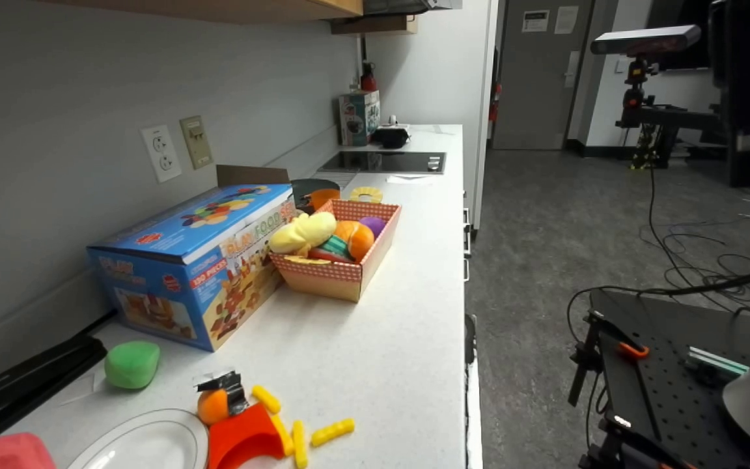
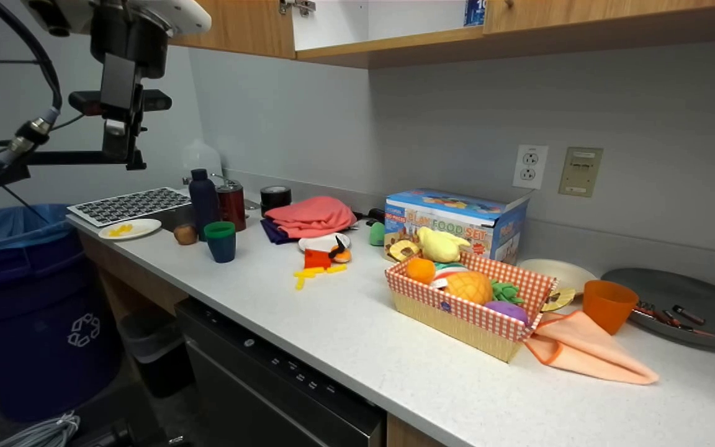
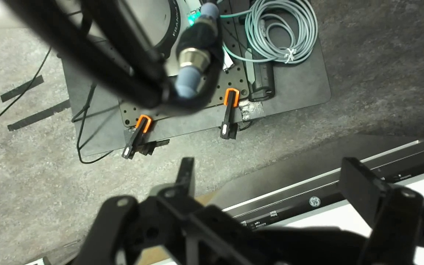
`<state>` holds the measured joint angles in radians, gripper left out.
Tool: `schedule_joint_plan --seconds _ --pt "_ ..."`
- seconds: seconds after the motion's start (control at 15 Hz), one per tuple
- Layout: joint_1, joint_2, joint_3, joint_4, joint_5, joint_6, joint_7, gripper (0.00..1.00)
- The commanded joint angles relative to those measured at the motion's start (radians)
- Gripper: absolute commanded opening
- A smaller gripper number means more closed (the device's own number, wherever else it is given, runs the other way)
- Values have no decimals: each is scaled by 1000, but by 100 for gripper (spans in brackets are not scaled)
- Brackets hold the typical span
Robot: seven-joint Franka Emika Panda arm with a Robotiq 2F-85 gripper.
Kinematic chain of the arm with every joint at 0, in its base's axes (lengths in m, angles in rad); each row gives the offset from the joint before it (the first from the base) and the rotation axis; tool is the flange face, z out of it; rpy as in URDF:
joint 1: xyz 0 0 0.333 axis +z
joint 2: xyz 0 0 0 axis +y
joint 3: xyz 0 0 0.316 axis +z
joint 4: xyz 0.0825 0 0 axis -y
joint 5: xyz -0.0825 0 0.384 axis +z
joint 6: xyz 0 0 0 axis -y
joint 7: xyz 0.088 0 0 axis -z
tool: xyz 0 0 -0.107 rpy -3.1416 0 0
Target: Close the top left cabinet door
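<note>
The wooden top left cabinet door (image 2: 239,28) stands swung open at the top of an exterior view, with its hinge (image 2: 297,7) showing and the white cabinet interior (image 2: 332,28) exposed. The picture's top edge cuts off most of the door, and the arm covers part of it. My gripper (image 2: 120,149) hangs pointing down, left of the door in that view and apart from it as far as I can see. In the wrist view my gripper (image 3: 271,173) has its fingers wide apart with nothing between them. The door does not show in the wrist view.
The neighbouring cabinet door (image 2: 618,12) is shut. Below is the counter (image 2: 345,335) with a play food box (image 2: 457,214), a basket (image 2: 457,320) and a dark bottle (image 2: 203,198). A camera (image 2: 157,99) on a bar stands by the gripper. The dishwasher (image 3: 289,206) is below.
</note>
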<state>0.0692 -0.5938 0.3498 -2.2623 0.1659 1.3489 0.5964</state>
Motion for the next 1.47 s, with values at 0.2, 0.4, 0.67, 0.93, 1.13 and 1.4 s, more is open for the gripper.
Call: schedule_joint_plan --seconds 0.2,0.4,0.67,0.93,1.13,1.4 --pt "10 8 -7 7 -7 37 4 100" --pt "10 8 -7 7 -7 45 4 100" --pt "10 8 -7 7 -7 45 4 100" --pt "19 -4 -8 -9 -11 89 -20 100" --pt "21 -6 -8 -14 -12 123 -21 100" --pt "33 8 -22 -2 9 77 -55 100"
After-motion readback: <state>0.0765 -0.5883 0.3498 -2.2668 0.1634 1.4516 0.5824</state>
